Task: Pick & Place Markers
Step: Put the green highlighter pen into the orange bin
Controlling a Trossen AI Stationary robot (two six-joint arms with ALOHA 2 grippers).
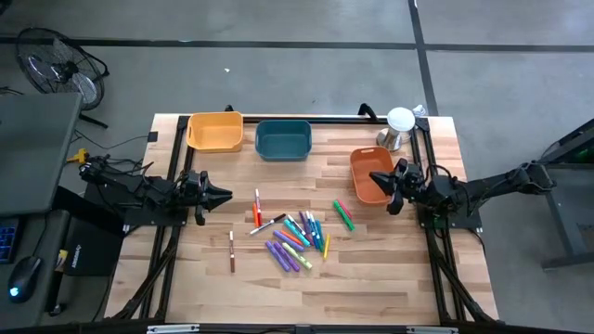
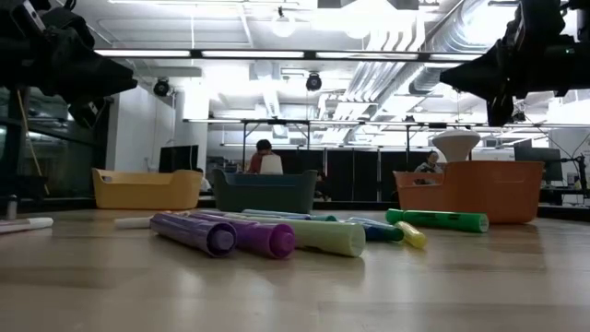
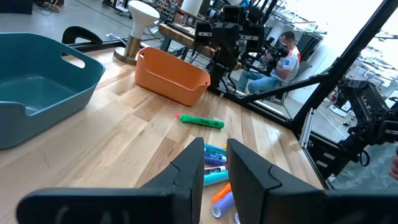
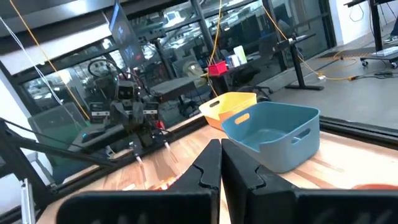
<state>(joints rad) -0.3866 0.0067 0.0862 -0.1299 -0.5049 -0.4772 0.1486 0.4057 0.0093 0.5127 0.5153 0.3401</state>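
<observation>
Markers (image 1: 295,238) lie loose in a heap mid-table, purple, blue, orange, yellow among them. A green one (image 1: 343,214) lies just right of the heap; a brown one (image 1: 232,251) sits apart to the left.

Left gripper (image 1: 226,196) hovers above the table, left of the heap, nothing held; fingers (image 3: 245,171) narrow, w/ a small gap.

Right gripper (image 1: 374,177) hangs over the orange bin (image 1: 363,160) at the right side, fingers pressed together, empty.

Along the far edge: yellow bin (image 1: 215,131), then teal bin (image 1: 283,138) to its right. White mushroom-shaped object (image 1: 400,126) at the far right corner, just beyond the orange bin.

Low view: people (image 2: 265,159) seated in the room behind the table.
</observation>
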